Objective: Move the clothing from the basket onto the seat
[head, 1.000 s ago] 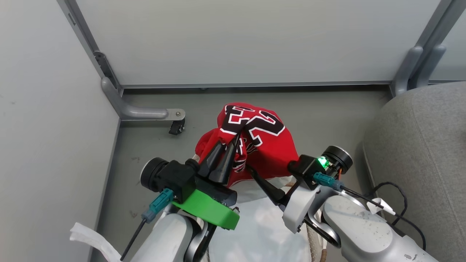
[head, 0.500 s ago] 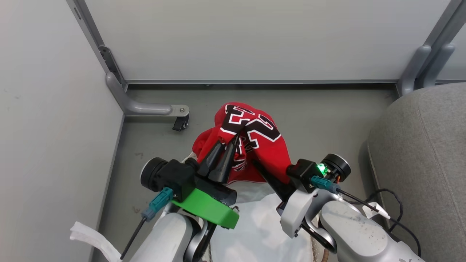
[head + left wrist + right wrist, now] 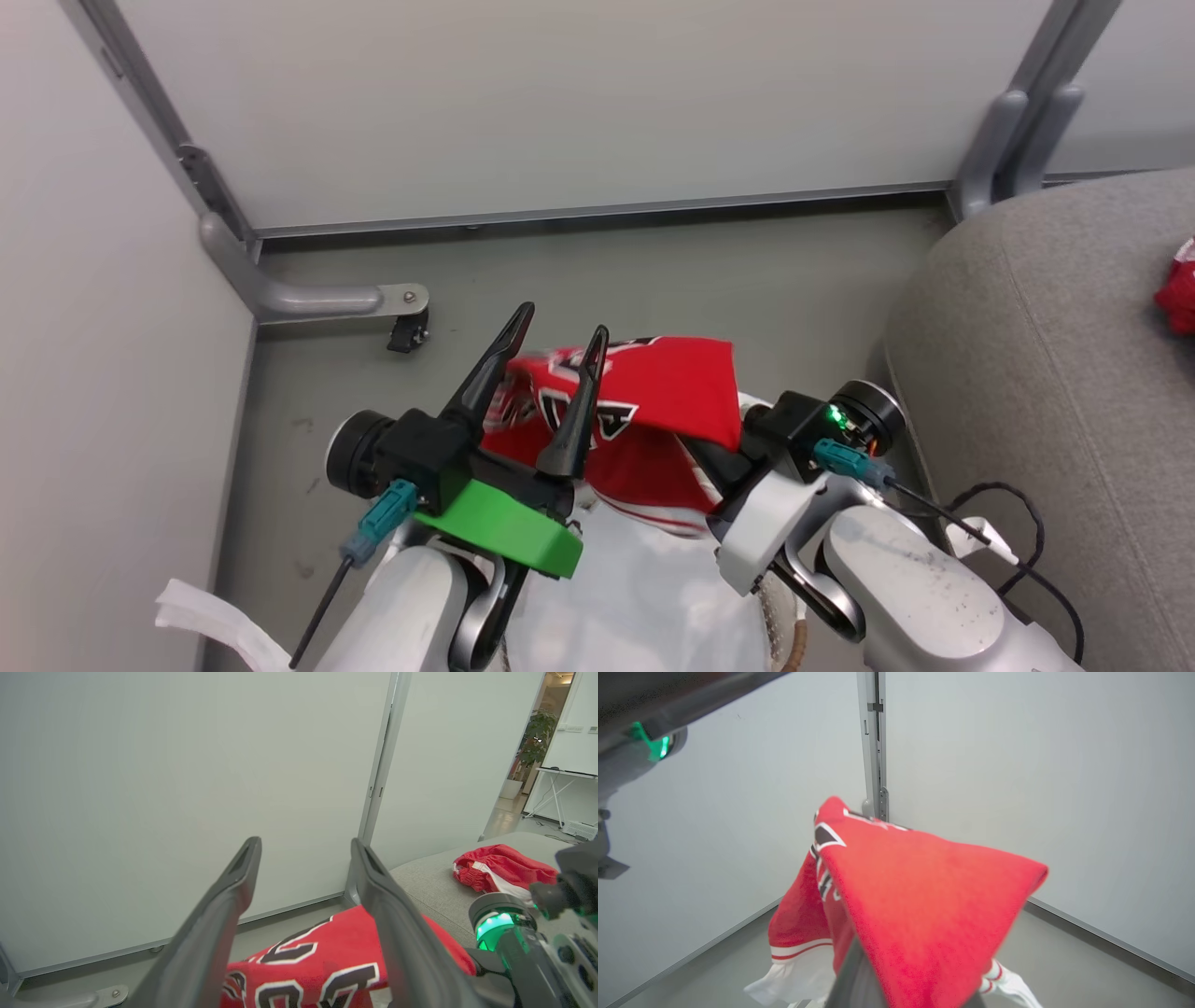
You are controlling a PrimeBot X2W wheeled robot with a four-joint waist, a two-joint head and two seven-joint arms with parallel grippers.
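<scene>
A: 2 claws in play, then. Start closest in: what sat under the arms?

B: The white sheet (image 3: 635, 597) lay nearest, with a sliver of the basket (image 3: 792, 644) rim beside the right forearm. Just past that, the left claw (image 3: 562, 320) stood spread wide, both fingers bare, gripping nothing.

A: And the right claw (image 3: 714, 459)?

B: Its fingers were buried under the jersey (image 3: 667, 397), so I couldn't tell whether they pinched the cloth or merely carried it draped. By my reading, that arm alone bore the weight.

A: Where was the jersey, exactly?

B: Aloft between the 2 claws, just beyond the sheet. Its long axis ran side to side, and a white-trimmed hem hung low. The left fingers stood over its left end without closing on it.

A: Which way to the seat (image 3: 1046, 392)?

B: Off to the robot's right, and the right arm was the nearer. Bare floor (image 3: 794, 271) separated the cloth from the sofa's rounded edge. A looped black cable (image 3: 1013, 499) by the forearm looked the likeliest snag.

A: Room to land?

B: Plenty, I judged. 1 red garment (image 3: 502, 872) already lay far back on the cushion, leaving the near part open. Beyond stood the pale wall panels (image 3: 579, 103).
</scene>
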